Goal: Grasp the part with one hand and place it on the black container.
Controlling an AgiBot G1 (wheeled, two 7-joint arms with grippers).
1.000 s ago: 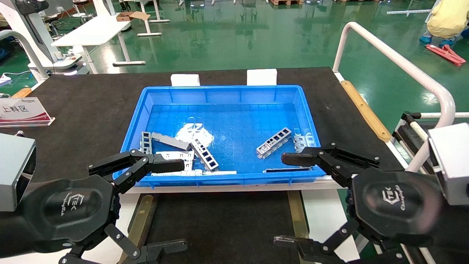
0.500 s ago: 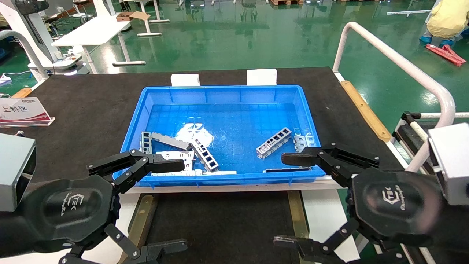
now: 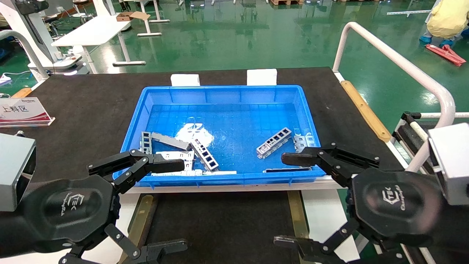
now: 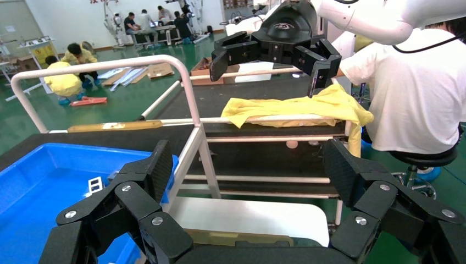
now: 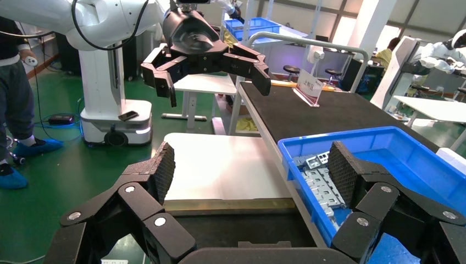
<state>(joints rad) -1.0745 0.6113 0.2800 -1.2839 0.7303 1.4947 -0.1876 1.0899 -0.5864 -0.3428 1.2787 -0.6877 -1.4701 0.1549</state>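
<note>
Both the left end effector (image 3: 172,205) and right end effector (image 3: 289,200) hover open near the bin (image 3: 227,93) holding the part (image 3: 274,142).

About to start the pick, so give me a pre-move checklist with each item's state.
1. Left gripper open and empty: ok.
2. Right gripper open and empty: ok.
3. Windowed part lying free of the others in the blue bin, exposed from above: ok.
4. Second windowed part free to lift: not ok, it lies among other strips.
5. Black container below the bin bare to receive the part: ok where visible; its near end is hidden by the grippers.
6. Either gripper over the part: not ok; both hover at the bin's near edge.
</note>
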